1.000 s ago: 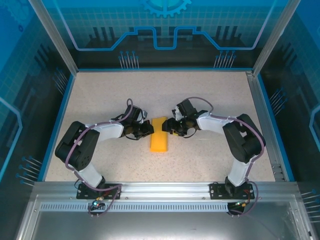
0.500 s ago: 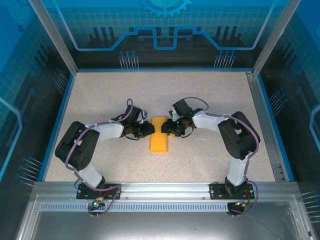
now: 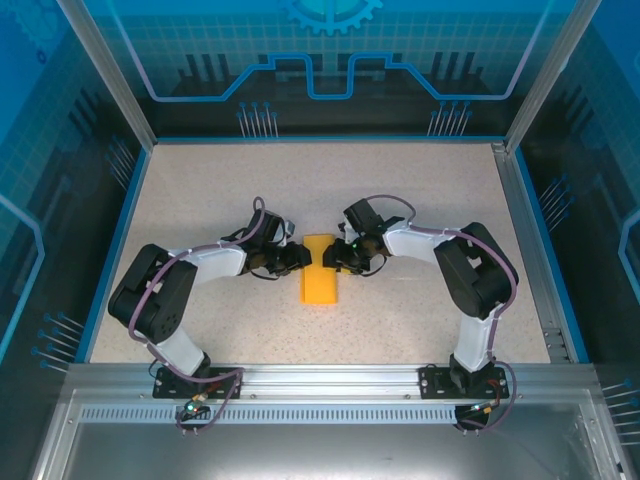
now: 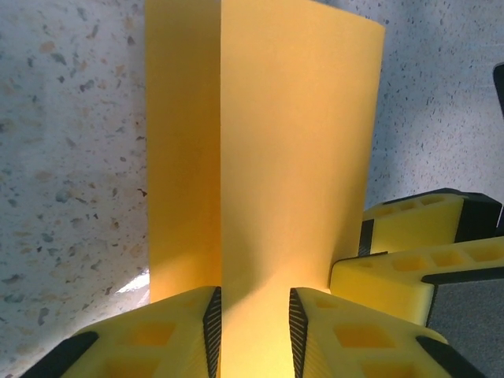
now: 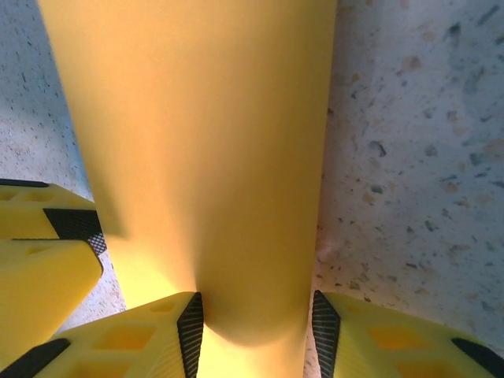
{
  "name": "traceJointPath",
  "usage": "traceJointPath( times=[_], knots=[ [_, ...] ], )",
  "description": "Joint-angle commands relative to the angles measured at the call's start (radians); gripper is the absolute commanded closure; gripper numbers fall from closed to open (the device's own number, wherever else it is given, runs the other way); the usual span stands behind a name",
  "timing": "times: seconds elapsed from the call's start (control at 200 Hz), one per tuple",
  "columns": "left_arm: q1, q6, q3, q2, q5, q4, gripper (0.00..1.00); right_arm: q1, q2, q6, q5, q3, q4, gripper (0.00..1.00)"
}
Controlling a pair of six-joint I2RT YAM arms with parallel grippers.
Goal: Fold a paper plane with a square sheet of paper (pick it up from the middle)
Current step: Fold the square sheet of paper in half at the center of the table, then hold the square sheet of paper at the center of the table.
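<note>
The square sheet of paper [image 3: 320, 280], orange-yellow, lies folded into a narrow strip at the table's middle, between the two grippers. My left gripper [image 3: 298, 258] is at the strip's upper left edge. In the left wrist view its jaws [image 4: 254, 303] stand apart, with a raised flap of the paper [image 4: 291, 157] running between the pads. My right gripper [image 3: 333, 255] is at the upper right edge. In the right wrist view its jaws [image 5: 258, 311] are part closed, and a curved bulge of the paper [image 5: 197, 157] fills the gap and touches both pads.
The speckled table [image 3: 220, 190] is bare around the paper. Blue rails and glass walls [image 3: 135, 210] border it on the left, right and back. A finger of the right gripper [image 4: 409, 252] shows in the left wrist view, close beside the left one.
The left jaws have come apart from shut. The right gripper has moved a little left against the paper and its jaws have narrowed. The paper has stayed in place.
</note>
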Motion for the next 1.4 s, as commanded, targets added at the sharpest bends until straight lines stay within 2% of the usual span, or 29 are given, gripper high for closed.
traceJointPath(
  times=[0.0, 0.245, 0.44, 0.565, 0.74, 1.185, 1.396],
  knots=[
    [0.019, -0.005, -0.027, -0.001, 0.043, 0.005, 0.67, 0.014, 0.020, 0.024, -0.016, 0.006, 0.015, 0.56],
    [0.030, -0.037, -0.047, 0.013, 0.096, 0.043, 0.68, 0.013, 0.027, 0.032, -0.018, 0.012, 0.016, 0.56],
    [0.030, -0.032, -0.039, 0.022, 0.092, 0.029, 0.66, 0.012, 0.023, 0.036, -0.026, 0.002, 0.027, 0.55],
    [0.029, -0.033, -0.043, 0.007, 0.058, 0.014, 0.58, 0.002, 0.014, 0.049, -0.056, -0.026, 0.073, 0.52],
    [0.030, -0.032, -0.040, -0.004, 0.033, -0.002, 0.52, -0.006, 0.005, 0.053, -0.065, -0.037, 0.086, 0.51],
    [0.029, -0.047, -0.023, 0.007, 0.050, 0.003, 0.49, -0.021, -0.014, 0.090, -0.098, -0.074, 0.163, 0.47],
    [0.029, -0.055, -0.023, -0.007, 0.044, 0.003, 0.50, -0.024, -0.013, 0.087, -0.075, -0.069, 0.129, 0.47]
  ],
)
